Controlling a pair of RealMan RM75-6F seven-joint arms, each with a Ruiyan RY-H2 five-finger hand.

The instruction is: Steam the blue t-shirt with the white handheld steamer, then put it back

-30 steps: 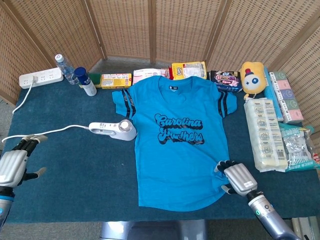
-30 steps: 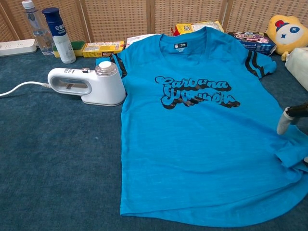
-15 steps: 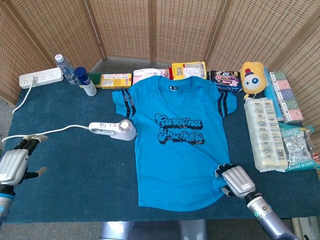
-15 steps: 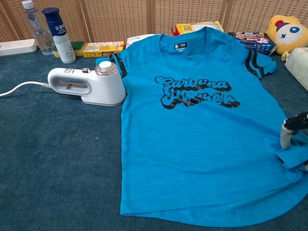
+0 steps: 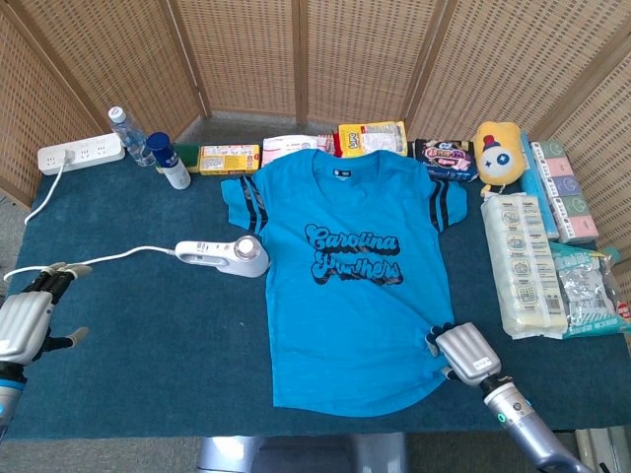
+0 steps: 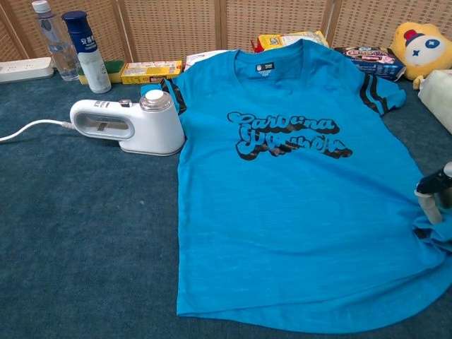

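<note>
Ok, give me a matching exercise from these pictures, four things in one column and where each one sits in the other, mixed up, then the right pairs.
Things:
1. white handheld steamer
2. right hand
3. power strip
4. yellow plush toy

Places:
A. far left corner of the table
B. at the blue t-shirt's lower right hem
C. back row, right of the shirt's collar
D. lying on its side just left of the shirt

Pairs: 1-D, 2-B, 3-A, 4-C

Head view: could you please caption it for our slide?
Right hand rests on blue t-shirt's hem; white steamer lies untouched beside it.
</note>
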